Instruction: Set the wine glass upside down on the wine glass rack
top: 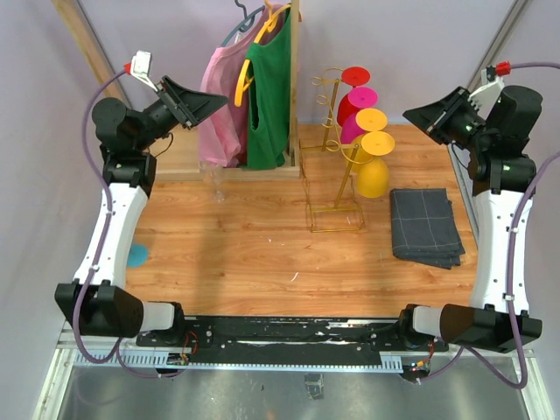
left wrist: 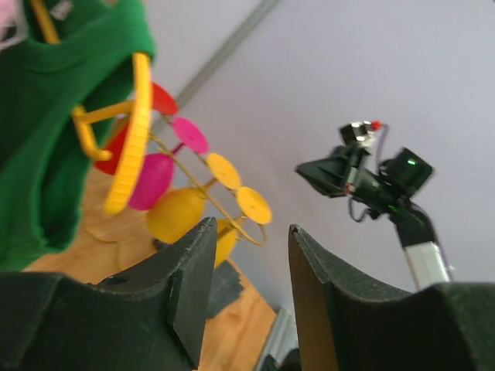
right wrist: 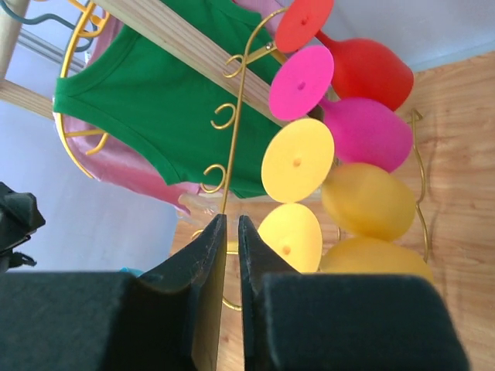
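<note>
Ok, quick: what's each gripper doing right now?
Left gripper: open, empty.
Right gripper: shut, holding nothing.

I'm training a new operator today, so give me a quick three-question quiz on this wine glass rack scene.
1. How many wine glasses hang upside down on the gold wine glass rack?
2. True or false: the right gripper holds a glass.
3. What lies on the table to the right of the rack? A: a folded grey cloth. B: a plate. C: a sponge.

Key
1. Four: a red wine glass, a pink wine glass and two yellow wine glasses.
2. False: its jaws stand almost together, with nothing between them.
3. A.
</note>
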You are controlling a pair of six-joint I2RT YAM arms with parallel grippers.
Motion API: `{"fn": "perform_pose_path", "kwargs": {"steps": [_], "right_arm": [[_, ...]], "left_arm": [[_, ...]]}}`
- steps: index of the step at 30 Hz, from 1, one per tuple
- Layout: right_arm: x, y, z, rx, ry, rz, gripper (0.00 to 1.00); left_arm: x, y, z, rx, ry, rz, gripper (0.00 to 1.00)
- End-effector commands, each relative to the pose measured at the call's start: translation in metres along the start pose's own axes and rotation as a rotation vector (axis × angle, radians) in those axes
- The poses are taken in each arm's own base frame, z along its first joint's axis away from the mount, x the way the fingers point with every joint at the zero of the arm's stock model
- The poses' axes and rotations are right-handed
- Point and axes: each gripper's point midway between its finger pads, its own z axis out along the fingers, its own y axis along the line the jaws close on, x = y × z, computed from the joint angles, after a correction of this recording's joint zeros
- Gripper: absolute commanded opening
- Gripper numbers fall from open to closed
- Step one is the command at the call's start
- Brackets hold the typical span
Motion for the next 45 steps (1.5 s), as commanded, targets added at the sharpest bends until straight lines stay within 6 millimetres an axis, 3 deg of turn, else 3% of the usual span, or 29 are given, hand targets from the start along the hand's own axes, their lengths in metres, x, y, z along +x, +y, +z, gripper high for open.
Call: {"fn": "perform_pose_path", "kwargs": {"steps": [1,9,16,27,38,45], "right_arm": [[-0.015,0.033,0.004,-0.132,-0.042,-0.054,0.13],[-0.021,0.038,0.016,-0.183,-0.013,-0.046,0.17],[-0.012,0.032,0.017,-0.17,-0.001,-0.032,0.21],[-0.006,0.035,0.01,-0.175,0.004,-0.045,0.24],[0.002,0.034,0.006,-0.181,0.02,-0.05,0.26],[0.003,0.034,0.009,-0.19,0.029,-0.041,0.27]], "left_arm": [[0.002,0.047,-0.029,-0.333,-0.01,0.122,0.47],[0.016,0.095,-0.084,-0.652,-0.062,0.186,0.47],[0.044,0.139,-0.116,-0.854,0.109,0.231,0.47],[0.069,0.174,-0.107,-0.973,0.324,0.4,0.46],[0.074,0.193,-0.1,-1.038,0.389,0.468,0.45],[0.085,0.222,-0.096,-1.102,0.471,0.505,0.45]]}}
